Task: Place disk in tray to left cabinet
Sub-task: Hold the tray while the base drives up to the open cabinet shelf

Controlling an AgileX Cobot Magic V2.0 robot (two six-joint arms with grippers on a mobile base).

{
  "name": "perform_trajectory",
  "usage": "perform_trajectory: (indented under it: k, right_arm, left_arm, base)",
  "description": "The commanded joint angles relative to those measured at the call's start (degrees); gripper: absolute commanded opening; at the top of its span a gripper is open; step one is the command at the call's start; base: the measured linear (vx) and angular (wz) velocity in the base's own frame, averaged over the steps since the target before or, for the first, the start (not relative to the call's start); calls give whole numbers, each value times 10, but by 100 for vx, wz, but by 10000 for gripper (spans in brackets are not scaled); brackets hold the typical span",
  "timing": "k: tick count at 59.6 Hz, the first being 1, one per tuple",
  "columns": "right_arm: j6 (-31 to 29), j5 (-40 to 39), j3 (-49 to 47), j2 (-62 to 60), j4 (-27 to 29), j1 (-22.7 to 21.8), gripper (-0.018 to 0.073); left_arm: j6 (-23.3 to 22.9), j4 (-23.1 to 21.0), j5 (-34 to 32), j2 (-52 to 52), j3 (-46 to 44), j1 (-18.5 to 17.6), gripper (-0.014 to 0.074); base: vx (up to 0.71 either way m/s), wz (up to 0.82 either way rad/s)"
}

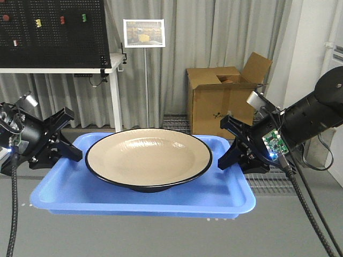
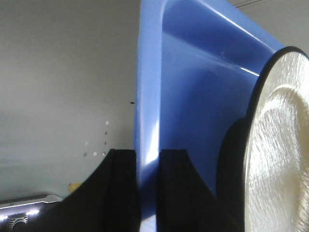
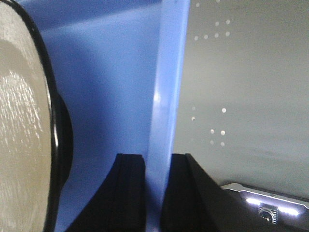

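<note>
The blue tray (image 1: 64, 187) hangs level in the air, carried from both ends. On it rests the disk (image 1: 148, 156), a tan plate with a black rim that fills most of the tray's width. My left gripper (image 1: 72, 152) is shut on the tray's left rim (image 2: 147, 121). My right gripper (image 1: 228, 158) is shut on the right rim (image 3: 164, 96). Both wrist views show the black fingers (image 2: 123, 188) (image 3: 130, 193) pinching the blue rim, with the disk (image 2: 282, 154) (image 3: 21, 135) just inside. The left cabinet is out of view.
An open cardboard box (image 1: 225, 99) stands behind on the floor at the right. A white table with a black pegboard (image 1: 53, 32) is at the back left, and a sign on a stand (image 1: 143, 33) is in the middle. Grey curtains close the background.
</note>
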Motion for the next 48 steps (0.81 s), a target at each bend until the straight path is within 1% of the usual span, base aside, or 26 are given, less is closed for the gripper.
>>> perform_trajectory:
  k: [1,24,48]
  right_arm:
    - [-10,-16,-22,-35,62,6,-3]
    - [-10,-16,-22,-35,62,6,-3]
    - [-10,-16,-22,-35,62,6,-3]
  left_arm:
    - [-7,-69,2,-37,-18,-6,-1]
    - [-7,-69,1,-37,-18,-6,-1]
    - [-7,-69,1,-37,-18,-6,-1]
  base:
    - [65,-5]
    - [62,-5]
    - [55,-4]
